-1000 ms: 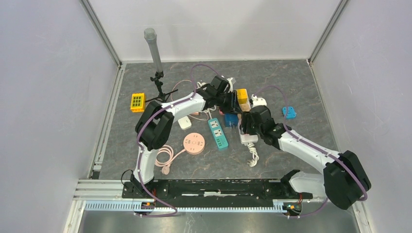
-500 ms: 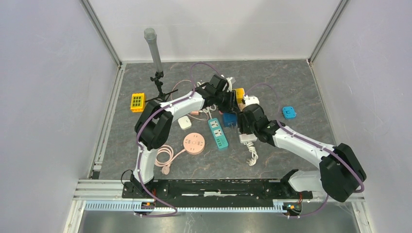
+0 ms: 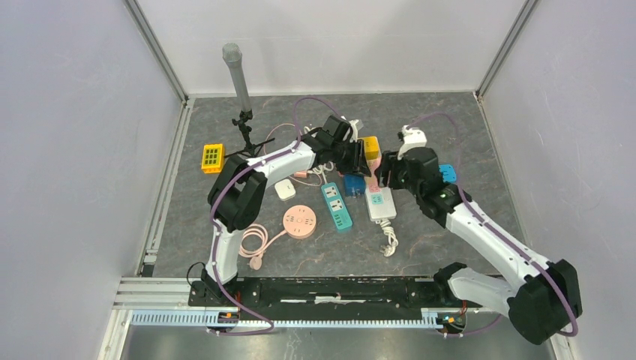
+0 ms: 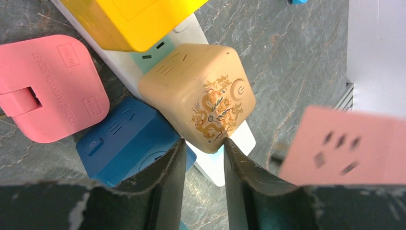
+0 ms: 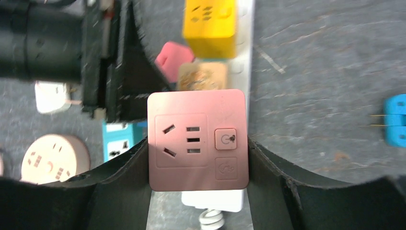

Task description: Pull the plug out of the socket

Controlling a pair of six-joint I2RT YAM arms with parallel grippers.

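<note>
Right pincer (image 5: 197, 158) is clamped on the pink cube plug (image 4: 344, 146), one finger on each side face, socket face towards the wrist camera. From the left wrist view the plug hangs in the air beside the tan cube (image 4: 196, 93), apart from the white strip (image 3: 381, 204), so I judge the pull-out itself done and the step in hand is the retreat. I can't make out the prongs clearly, just a dark blur at its lower corner. Left pincer (image 4: 203, 143) has its jaws a narrow gap apart with nothing between them, tips down at the tan cube's lower corner over the end of the strip; it looks like a brace, but I can't confirm contact. The tan cube and yellow cube (image 5: 210, 21) sit on the strip, and the blue cube (image 4: 129, 139) is just beside it. Next, you want the right arm to go straight up and away, then over to bare tabletop (image 3: 450, 127) to set the plug down. Mind the left arm: it's close on the plug's left in the right wrist view. Leave the left where it is until the plug is well clear.
</note>
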